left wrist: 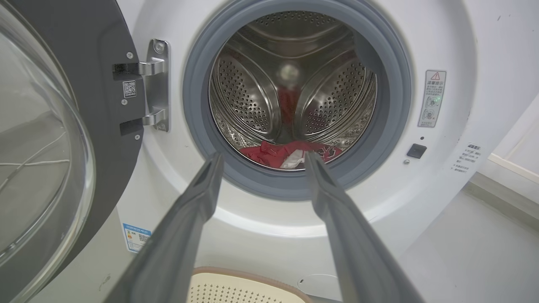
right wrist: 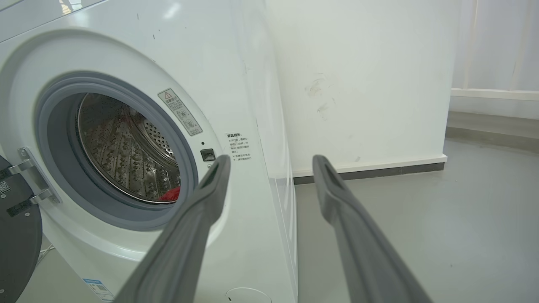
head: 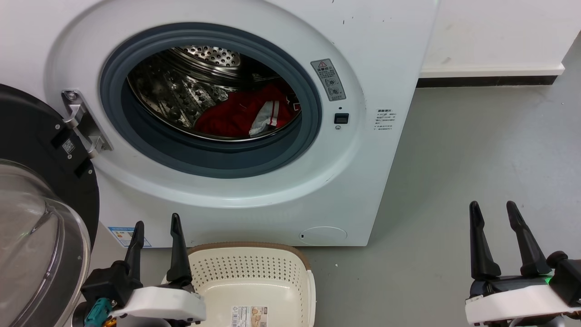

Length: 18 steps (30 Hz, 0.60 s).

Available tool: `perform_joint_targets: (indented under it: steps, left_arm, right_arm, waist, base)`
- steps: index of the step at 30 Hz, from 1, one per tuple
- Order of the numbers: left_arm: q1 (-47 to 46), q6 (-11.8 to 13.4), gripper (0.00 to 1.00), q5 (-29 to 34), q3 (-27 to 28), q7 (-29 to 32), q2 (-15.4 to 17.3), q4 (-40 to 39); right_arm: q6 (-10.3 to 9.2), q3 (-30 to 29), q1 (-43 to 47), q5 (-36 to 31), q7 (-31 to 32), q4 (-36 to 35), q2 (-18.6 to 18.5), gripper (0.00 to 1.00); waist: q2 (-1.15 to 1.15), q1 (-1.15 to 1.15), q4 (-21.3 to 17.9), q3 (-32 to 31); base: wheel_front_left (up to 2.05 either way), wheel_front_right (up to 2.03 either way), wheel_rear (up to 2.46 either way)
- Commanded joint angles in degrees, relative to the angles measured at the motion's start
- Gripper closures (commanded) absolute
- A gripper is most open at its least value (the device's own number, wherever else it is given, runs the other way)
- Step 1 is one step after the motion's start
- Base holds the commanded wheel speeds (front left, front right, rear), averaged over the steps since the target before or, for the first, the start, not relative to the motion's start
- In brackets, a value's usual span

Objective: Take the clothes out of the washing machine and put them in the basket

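We find the clothes (head: pixel 240 116), crumpled red with white striped trim, low in the drum (head: pixel 181 95) of the washing machine (head: pixel 372 181). The left gripper (head: pixel 156 220) and right gripper (head: pixel 493 204) stand outside it, fingers spread, holding nothing.

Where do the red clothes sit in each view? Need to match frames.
Head view: clothes in the drum, lower right of the porthole.
Left wrist view: clothes centre frame, at the drum bottom.
Right wrist view: clothes, a red sliver at the porthole's lower right edge.
Shared landmark: warning sticker, right of the porthole.
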Motion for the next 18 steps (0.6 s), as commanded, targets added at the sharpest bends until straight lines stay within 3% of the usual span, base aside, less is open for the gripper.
perform_joint_targets:
  steps: [1,18]
  left_arm:
    - [0.12,0.37,0.0,1.52,-0.21,-0.61,0.16,-0.6]
    - [1.19,1.28,0.0,8.3,-0.92,-2.57,0.2,-1.02]
  right_arm:
    - [-0.02,0.21,0.32,-1.54,-0.52,-0.86,-0.21,0.0]
    - [-0.02,0.89,1.34,-8.6,-2.49,-2.76,-0.21,0.0]
  waist:
    - [0.0,0.0,0.03,-0.01]
    - [0.0,0.0,0.13,0.08]
  base:
    - [0.0,0.0,0.0]
    - [0.0,0.0,0.0]
